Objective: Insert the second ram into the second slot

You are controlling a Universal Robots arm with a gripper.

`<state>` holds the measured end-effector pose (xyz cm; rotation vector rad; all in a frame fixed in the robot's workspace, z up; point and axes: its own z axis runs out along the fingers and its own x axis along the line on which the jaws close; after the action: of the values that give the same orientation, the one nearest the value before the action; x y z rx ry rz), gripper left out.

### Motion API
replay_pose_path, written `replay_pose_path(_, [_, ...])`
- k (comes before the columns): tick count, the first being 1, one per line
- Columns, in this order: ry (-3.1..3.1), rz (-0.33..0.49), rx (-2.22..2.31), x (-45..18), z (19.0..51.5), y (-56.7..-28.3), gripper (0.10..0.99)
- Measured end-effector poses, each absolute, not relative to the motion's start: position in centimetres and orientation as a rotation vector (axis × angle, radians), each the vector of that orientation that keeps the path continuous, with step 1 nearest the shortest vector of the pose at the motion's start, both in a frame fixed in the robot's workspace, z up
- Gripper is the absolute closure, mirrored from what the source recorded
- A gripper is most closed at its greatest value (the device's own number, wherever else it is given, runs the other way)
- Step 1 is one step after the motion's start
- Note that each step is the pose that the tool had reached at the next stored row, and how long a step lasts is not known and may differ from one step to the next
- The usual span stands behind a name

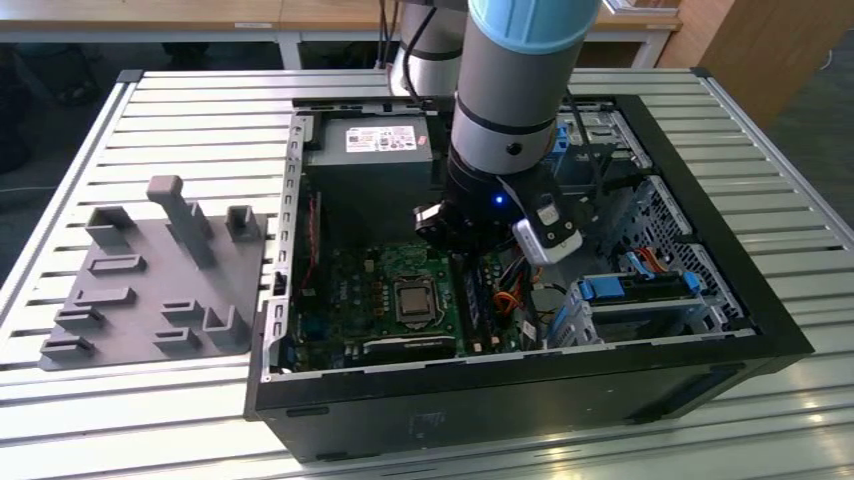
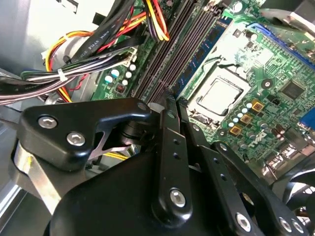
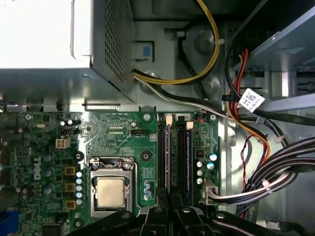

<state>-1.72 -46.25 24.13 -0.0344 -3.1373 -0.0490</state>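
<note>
1. Blue is your cue: the ram (image 3: pixel 167 147) stands on edge in a slot (image 3: pixel 168 127) beside the CPU socket (image 3: pixel 110 189), and it lines up with the pincer (image 3: pixel 170 196)
2. In the second wrist view the ram (image 2: pixel 206 46) runs away from just beyond the tips of the pincer (image 2: pixel 174 104)
3. The pincer's fingers are drawn together to a slit, so treat it as closed; you cannot tell whether the stick's near end is nipped between them
4. Judge seating by the white latch (image 3: pixel 170 118) at the slot's far end; whether it has snapped home is not clear
5. Push straight down along the stick, never across it, since a tilt would likely bind it
6. Mind the cables (image 3: pixel 275 167) near the slots; they look close enough to snag the arm (image 1: pixel 501 130)
</note>
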Motion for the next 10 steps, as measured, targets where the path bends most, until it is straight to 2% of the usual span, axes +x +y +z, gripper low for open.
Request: replay_pose_path(10, [-3.137, -0.055, -0.047, -1.67, 23.26, -46.69, 0.949])
